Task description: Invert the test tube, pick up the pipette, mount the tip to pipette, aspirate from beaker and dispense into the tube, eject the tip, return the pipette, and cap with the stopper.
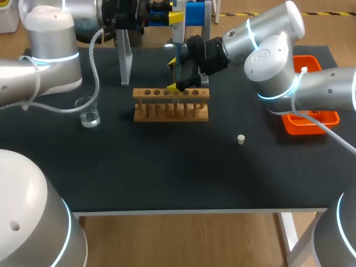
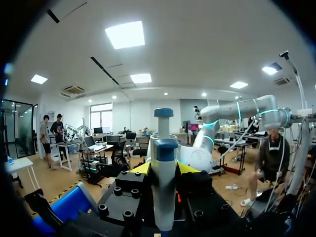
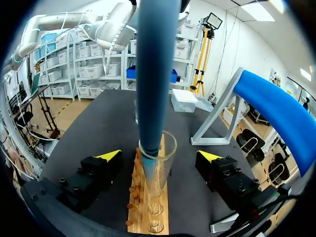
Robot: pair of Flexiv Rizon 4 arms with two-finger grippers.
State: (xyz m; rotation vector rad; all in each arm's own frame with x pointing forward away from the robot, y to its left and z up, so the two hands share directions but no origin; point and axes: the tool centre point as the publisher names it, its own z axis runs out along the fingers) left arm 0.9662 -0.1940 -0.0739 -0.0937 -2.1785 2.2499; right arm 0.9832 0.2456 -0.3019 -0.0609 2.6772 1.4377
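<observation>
The right gripper (image 3: 159, 157) hangs over the wooden rack (image 3: 148, 217) with its jaws spread wide. One yellow-tipped finger (image 3: 106, 160) stands to each side of the rack, and neither touches anything. Midway between them a glass test tube (image 3: 170, 153) stands upright in a hole of the rack, mouth up. The blue lower end of the pipette (image 3: 153, 74) comes straight down ahead of the wrist, and its narrow end sits inside the tube's mouth. The two rack holes closest to this gripper hold nothing.

Just beyond the rack and off to one side of the far finger is the pipette stand (image 3: 276, 113), with a slanted pale leg under its blue bar.

In the head view the white stopper (image 1: 241, 139) lies on the black table (image 1: 167, 178), apart from the rack, on the right arm's side and closer to the robot than the gripper. The orange tray (image 1: 327, 118) is further out on that side, beside the right arm's elbow. Across the rack, towards the left arm, the beaker (image 1: 88, 112) stands upright with a little clear liquid in it.

The left gripper (image 2: 164, 169) is high above the back of the table, clamped narrow on the pipette's white and blue body. One yellow tip presses each flank, and the plunger knob stands above them. No lettering on the pipette can be made out.
</observation>
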